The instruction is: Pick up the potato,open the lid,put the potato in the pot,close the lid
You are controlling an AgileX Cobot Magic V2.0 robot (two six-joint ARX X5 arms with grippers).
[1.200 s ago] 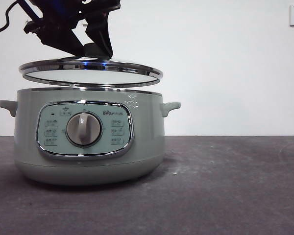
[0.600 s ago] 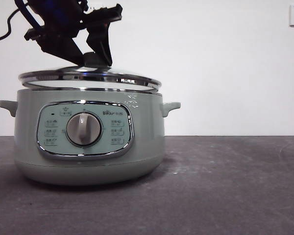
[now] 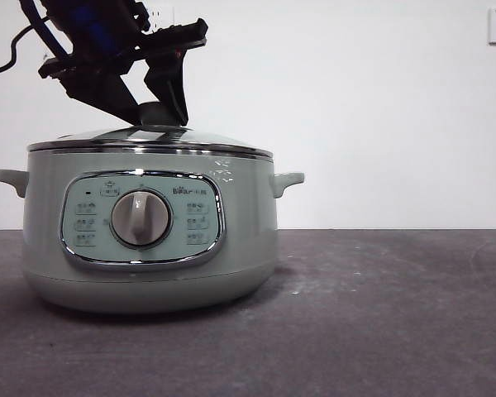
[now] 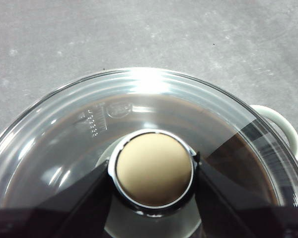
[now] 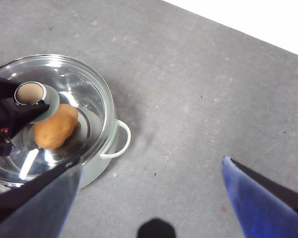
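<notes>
Round pale sage-green electric pot (image 3: 149, 240) is sitting on the dark grey bench (image 3: 380, 314), w/ its chrome-framed control panel (image 3: 142, 219) & grey dial (image 3: 140, 218) facing front. Small writing is showing on the panel just above the dial, too small to read; button labels likewise unreadable. Domed glass lid (image 3: 149, 141) w/ chrome rim is resting on the pot's rim, closed. Left gripper (image 4: 154, 171) is reaching down over the pot's centre, jaws pinching the lid's round beige-topped knob (image 4: 154, 168) from both sides. Oval orange-brown potato (image 5: 55, 126) is lying inside the pot, seen thru the glass near the knob. Right gripper (image 5: 151, 191) is hanging well off to the pot's side above bare bench, jaws spread wide, holding nothing.
</notes>
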